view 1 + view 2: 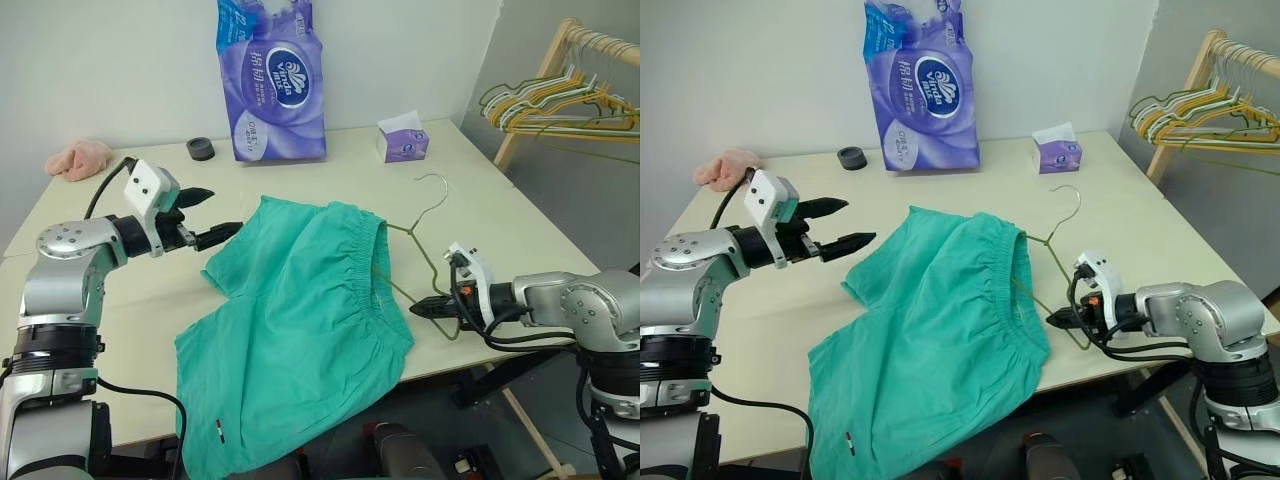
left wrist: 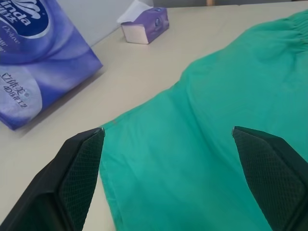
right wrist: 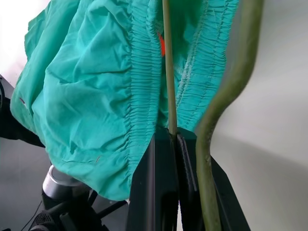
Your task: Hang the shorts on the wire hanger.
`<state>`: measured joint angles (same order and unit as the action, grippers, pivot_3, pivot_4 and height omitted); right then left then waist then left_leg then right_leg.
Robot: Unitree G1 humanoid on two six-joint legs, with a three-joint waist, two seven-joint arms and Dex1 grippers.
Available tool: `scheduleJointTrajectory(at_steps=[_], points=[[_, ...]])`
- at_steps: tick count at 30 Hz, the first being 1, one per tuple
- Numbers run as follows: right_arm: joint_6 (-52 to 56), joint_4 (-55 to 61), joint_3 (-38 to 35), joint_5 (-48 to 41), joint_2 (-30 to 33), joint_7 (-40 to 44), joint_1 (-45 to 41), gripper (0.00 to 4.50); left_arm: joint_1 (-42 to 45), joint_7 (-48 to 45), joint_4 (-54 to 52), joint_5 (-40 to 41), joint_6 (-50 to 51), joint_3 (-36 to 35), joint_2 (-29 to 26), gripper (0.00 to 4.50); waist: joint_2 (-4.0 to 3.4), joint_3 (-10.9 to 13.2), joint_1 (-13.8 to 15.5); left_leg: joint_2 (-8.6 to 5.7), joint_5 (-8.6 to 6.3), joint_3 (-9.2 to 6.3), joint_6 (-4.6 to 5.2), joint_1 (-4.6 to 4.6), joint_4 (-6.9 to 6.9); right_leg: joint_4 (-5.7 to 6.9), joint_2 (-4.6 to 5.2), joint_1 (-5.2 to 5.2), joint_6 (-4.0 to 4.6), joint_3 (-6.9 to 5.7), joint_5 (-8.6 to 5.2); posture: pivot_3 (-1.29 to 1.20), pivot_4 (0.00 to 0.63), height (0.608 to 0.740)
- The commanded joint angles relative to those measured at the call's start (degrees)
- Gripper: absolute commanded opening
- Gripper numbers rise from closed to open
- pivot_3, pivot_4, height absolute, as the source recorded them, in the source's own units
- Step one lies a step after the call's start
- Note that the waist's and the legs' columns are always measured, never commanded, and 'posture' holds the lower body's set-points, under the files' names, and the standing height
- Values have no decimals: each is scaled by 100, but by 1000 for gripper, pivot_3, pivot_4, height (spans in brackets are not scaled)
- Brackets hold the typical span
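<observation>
The teal-green shorts [image 1: 300, 310] lie spread on the cream table [image 1: 520, 230], one leg hanging over the front edge. The olive wire hanger [image 1: 431, 211] lies at their waistband, one arm running inside the gathered elastic and its hook pointing toward the back of the table. My right gripper [image 1: 425, 308] is shut on the hanger's wire [image 3: 167, 72] beside the waistband, near the table's front right edge. To the left, my left gripper [image 1: 226, 210] hovers open well above the table, by the hem of the shorts' back leg, nothing between its fingers [image 2: 82, 168].
A purple toilet-paper pack [image 1: 270, 85] and a small tissue box [image 1: 403, 140] stand at the back of the table. A black tape roll [image 1: 200, 149] and a pink cloth [image 1: 80, 158] lie at the back left. A wooden rack with several hangers [image 1: 560, 105] stands off to the right.
</observation>
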<state>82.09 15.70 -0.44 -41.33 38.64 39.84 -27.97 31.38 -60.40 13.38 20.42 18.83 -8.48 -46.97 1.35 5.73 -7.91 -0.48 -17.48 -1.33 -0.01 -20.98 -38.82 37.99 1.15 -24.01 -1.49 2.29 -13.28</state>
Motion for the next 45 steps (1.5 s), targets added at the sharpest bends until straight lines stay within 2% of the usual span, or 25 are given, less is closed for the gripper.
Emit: scheduleJointTrajectory(at_steps=[1, 6, 15, 24, 33, 38, 41, 45], points=[[-795, 268, 273, 297, 214, 134, -278, 0, 41, -408, -616, 384, 406, 29, -127, 4477, 0, 0, -4, 0, 0, 1, 0, 0, 0, 0, -1, 0, 0, -1, 0, -148, 42, 740], [-1936, 347, 1082, 947, 534, 558, -782, 0, 447, -843, -846, 466, 633, 231, -258, 4477, 0, 0, -15, 0, 0, 2, 0, 0, 0, 1, -11, -3, -2, -1, -1, -148, 37, 740], [-3159, 640, 1957, 1870, 942, 1203, -1026, 0, 1706, -1490, 102, -85, -186, 811, -167, 4477, 2, -3, -3, -3, 1, 1, -1, -2, -4, -1, -9, -2, -1, -3, 0, -149, 31, 740], [-3439, 830, 2026, 2270, 1091, 1399, -970, 0, 1895, -2763, -79, -79, -182, 1469, -136, 4477, 2, -3, -41, -1, 1, 2, -1, -3, -4, 1, -11, -6, 0, -1, 0, -188, 37, 740], [-3634, 1157, 1868, 2388, 1045, 1501, -942, 0, 1872, -2929, 533, -811, -1141, 1923, 90, 4477, 2, -3, -85, -1, 1, 3, -1, -3, -5, 1, -11, -5, 0, 1, 0, -213, 42, 740], [-3640, 1269, 1750, 2344, 976, 1516, -970, 0, 1801, -2892, 684, -855, -1234, 1924, 279, 4477, 2, -3, -111, -1, 1, 1, -1, -4, -5, 1, -10, -5, 0, 0, 0, -218, 45, 740], [-3578, 1319, 1696, 2277, 892, 1510, -964, 0, 1760, -2856, 643, -794, -1144, 1882, 396, 3902, 2, -3, -135, -1, 1, 1, -1, -4, -5, 1, -10, -5, 0, -1, 0, -218, 45, 740], [-3702, 1329, 1687, 2320, 835, 1495, -852, 0, 1674, -2840, 513, -729, -973, 1835, 453, 2829, 2, -3, -169, 0, 0, -1, 0, -4, -5, 2, -10, -5, 0, -1, 0, -218, 45, 740]])
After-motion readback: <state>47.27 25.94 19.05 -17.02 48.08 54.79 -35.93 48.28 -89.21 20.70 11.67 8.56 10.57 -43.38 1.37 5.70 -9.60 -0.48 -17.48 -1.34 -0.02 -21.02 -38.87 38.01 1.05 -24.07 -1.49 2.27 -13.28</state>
